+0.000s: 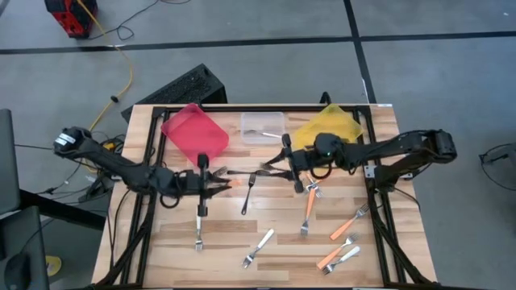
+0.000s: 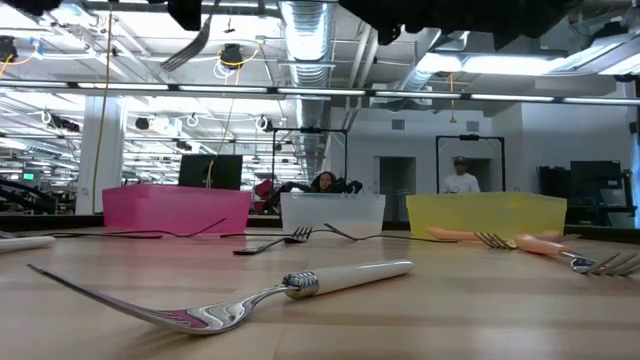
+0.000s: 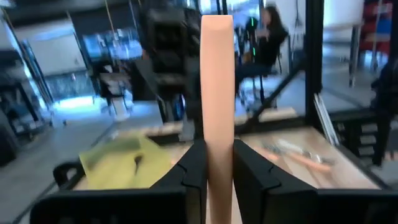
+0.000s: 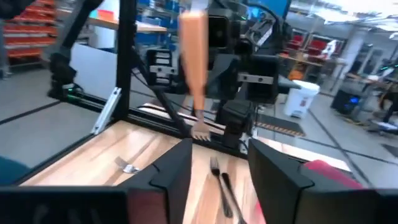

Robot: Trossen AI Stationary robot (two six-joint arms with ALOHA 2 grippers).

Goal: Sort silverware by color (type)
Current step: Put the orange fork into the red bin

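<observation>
The left claw [image 3: 217,168] clamps the orange-handled fork [image 3: 217,93], its handle pointing toward the released right claw [image 4: 217,165] facing it.

two dark, matte black six-joint arms here, built of slim tubular links with rounded, bulkier joint housings. the left arm [image 1: 113,163] carries a white patch on its shoulder housing, with thin black cables trailing off the base. the right arm [image 1: 387,151] shows a small green light near its wrist and a looping black cable beside it. up close, the left gripper [image 3: 217,171] has blocky, angular black fingers; the right gripper [image 4: 217,171] has the same black wedge-shaped fingers.
</observation>
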